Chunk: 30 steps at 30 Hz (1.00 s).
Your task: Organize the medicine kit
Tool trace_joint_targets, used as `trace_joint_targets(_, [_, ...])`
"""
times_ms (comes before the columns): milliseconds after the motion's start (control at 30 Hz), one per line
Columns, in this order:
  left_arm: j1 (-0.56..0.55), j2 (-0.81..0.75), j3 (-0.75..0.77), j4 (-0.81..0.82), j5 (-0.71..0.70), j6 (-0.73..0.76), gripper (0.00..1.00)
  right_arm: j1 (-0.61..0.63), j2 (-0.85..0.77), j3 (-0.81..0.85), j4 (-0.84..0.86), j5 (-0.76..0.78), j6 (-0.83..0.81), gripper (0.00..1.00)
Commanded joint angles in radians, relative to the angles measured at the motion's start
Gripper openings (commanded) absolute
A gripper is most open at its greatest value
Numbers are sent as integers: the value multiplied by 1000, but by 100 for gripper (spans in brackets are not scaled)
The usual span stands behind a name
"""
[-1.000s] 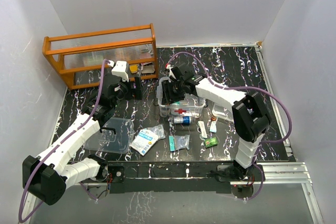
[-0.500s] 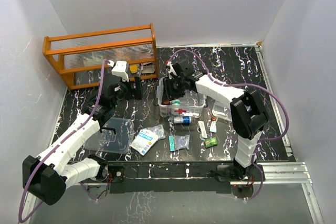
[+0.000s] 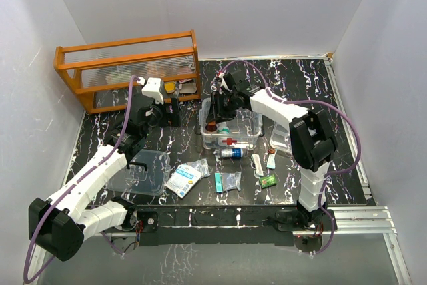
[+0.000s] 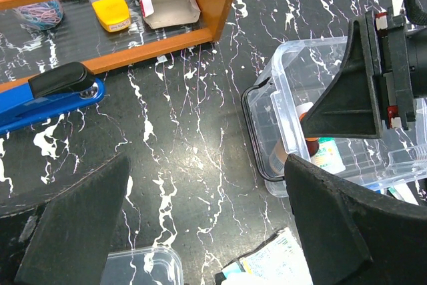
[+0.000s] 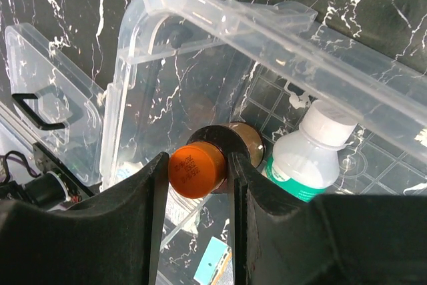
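At counter centre: clear rectangular plastic medicine kit (image 3: 235, 139), lid off. In the top view its long axis runs 9-to-3 o'clock.
Right gripper (image 5: 197, 162): jaws clamped on the cap of an orange-capped dark bottle (image 5: 199, 173), inside the kit's 9 o'clock end.
Bottle axis: cap faces the wrist camera, so judged upright.
Neighbour: white-capped, green-labelled plastic bottle (image 5: 305, 161), just beside it in the kit.
Left gripper (image 4: 203, 226): jaws wide apart and empty, over the counter at 9 o'clock of the kit. The right arm is the nearer.
Lid: clear lid with dark handle (image 3: 143, 168), flat at 8 o'clock.
Views: the right wrist best shows the grip. Only the top view shows all the loose packets (image 3: 200, 177) at 6 o'clock.
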Motion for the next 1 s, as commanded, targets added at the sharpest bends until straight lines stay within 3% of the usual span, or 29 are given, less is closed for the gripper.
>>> trace_joint_targets(0, [6, -18, -13, 21, 1, 7, 99, 6, 29, 35, 30, 108, 13, 21])
trace_joint_targets(233, [6, -15, -15, 23, 2, 7, 99, 14, 23, 18, 61, 197, 29, 30])
trace_joint_targets(433, [6, -9, -13, 24, 5, 6, 99, 19, 19, 0, 90, 198, 47, 31])
trace_joint_targets(733, [6, -9, -13, 24, 6, 6, 99, 28, -13, -59, 129, 141, 113, 44])
trace_joint_targets(967, [6, -7, -14, 24, 11, 4, 99, 28, -107, -78, 145, 189, 135, 53])
